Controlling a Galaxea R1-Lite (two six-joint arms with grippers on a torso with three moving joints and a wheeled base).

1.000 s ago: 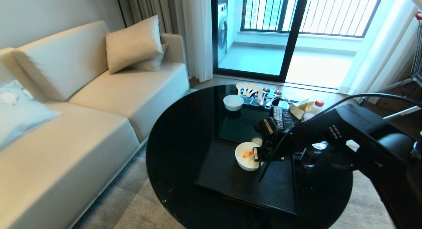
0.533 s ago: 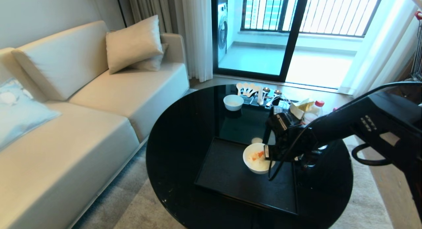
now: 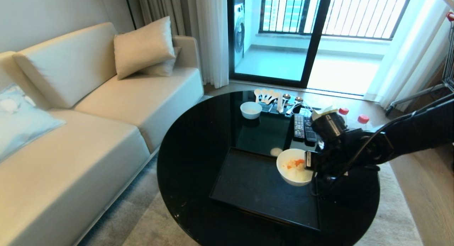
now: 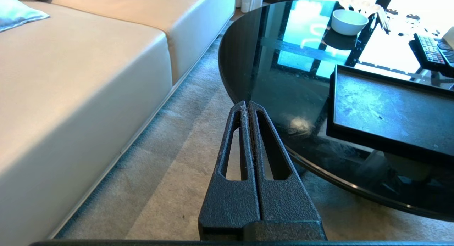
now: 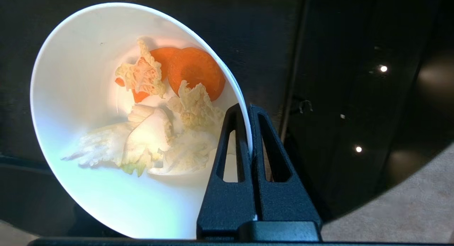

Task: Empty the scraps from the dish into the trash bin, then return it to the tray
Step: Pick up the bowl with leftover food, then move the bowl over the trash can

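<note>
Right pincer [image 5: 248,113] clamped on dish [image 5: 88,97] rim

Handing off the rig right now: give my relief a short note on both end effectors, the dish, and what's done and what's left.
Right end effector: shut on the dish rim, holding it above the tray's right edge.
Left end effector: shut, empty, parked off the table's sofa side.
Scraps: in the dish.
Trash bin: not in view.
Done: dish picked up.
Left: find the bin, tip scraps in, return the dish to the tray.

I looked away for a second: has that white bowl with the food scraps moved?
Yes. The dish, pinched at its rim by the right claw, has shifted toward the right edge of the black tray.
</note>
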